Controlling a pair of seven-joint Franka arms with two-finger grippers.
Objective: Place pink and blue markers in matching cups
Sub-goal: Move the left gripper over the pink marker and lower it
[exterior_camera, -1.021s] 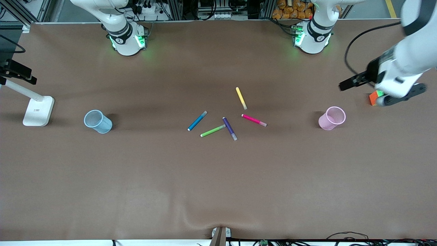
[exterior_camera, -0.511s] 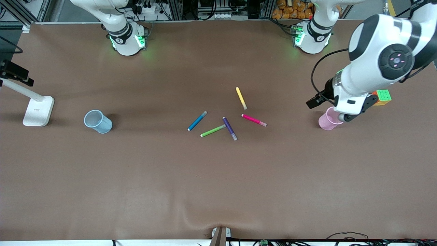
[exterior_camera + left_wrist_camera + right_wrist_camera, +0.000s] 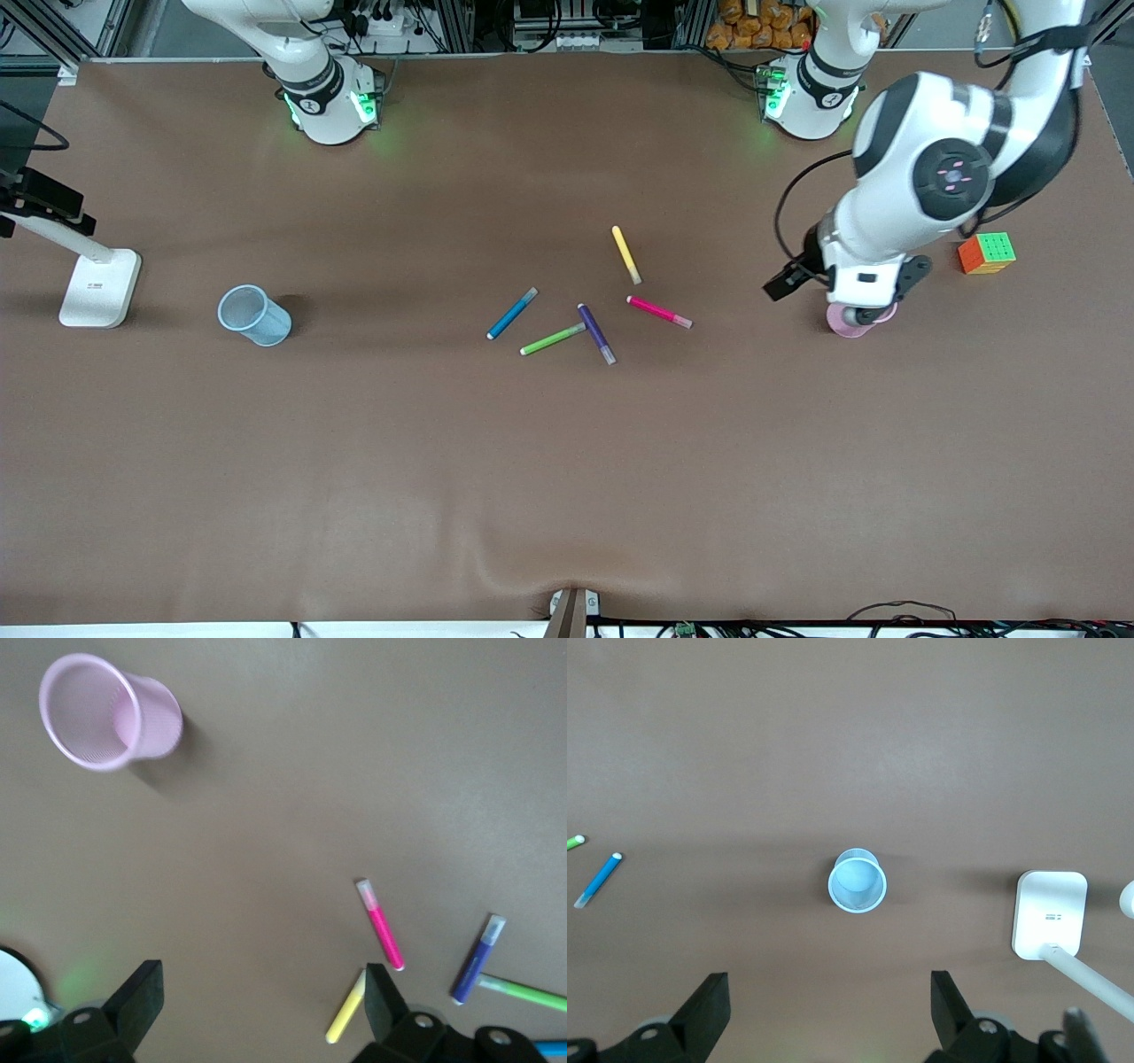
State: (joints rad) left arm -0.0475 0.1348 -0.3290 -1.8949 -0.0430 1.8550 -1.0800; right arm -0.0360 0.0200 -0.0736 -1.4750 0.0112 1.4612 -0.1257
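The pink marker (image 3: 659, 312) and the blue marker (image 3: 512, 313) lie flat among other markers at the middle of the table. The pale pink cup (image 3: 842, 325) stands toward the left arm's end, mostly hidden under my left hand. The pale blue cup (image 3: 254, 315) stands toward the right arm's end. My left gripper (image 3: 261, 1001) is open and empty, up over the pink cup (image 3: 106, 713), with the pink marker (image 3: 383, 930) in its view. My right gripper (image 3: 828, 1005) is open and empty, high over the blue cup (image 3: 857, 881); it sees the blue marker (image 3: 598, 879).
A yellow marker (image 3: 625, 253), a green marker (image 3: 552, 338) and a dark purple marker (image 3: 596, 333) lie beside the two task markers. A colour cube (image 3: 986, 252) sits by the left arm's end. A white lamp base (image 3: 100, 286) stands beside the blue cup.
My left arm has swung in from over the colour cube toward the table's middle and now hangs over the pink cup. Markers and cups have not moved.
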